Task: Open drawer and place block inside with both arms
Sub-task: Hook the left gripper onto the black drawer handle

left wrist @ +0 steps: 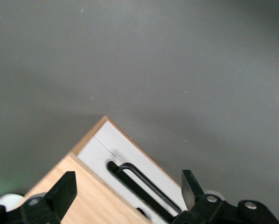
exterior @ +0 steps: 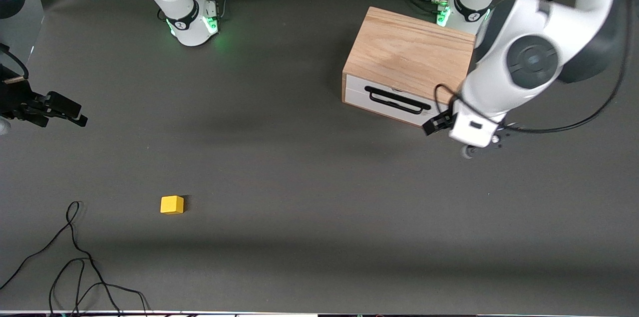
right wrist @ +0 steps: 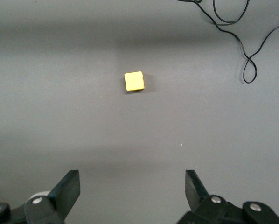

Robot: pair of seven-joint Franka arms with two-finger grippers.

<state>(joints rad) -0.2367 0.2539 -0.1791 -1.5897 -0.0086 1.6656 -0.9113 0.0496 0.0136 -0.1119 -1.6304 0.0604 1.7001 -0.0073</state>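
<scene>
You have the left gripper spread wide above the shut drawer at its handle to pull it, while the right gripper, equally spread and empty, waits well apart from the block, which lies toward 8 o'clock of the drawer.

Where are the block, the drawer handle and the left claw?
block (exterior: 171, 204), front view, top face.
drawer handle (exterior: 397, 100), front view, middle of the black wire bar.
left claw (left wrist: 128, 189), left wrist view, midway between the open fingertips.
</scene>
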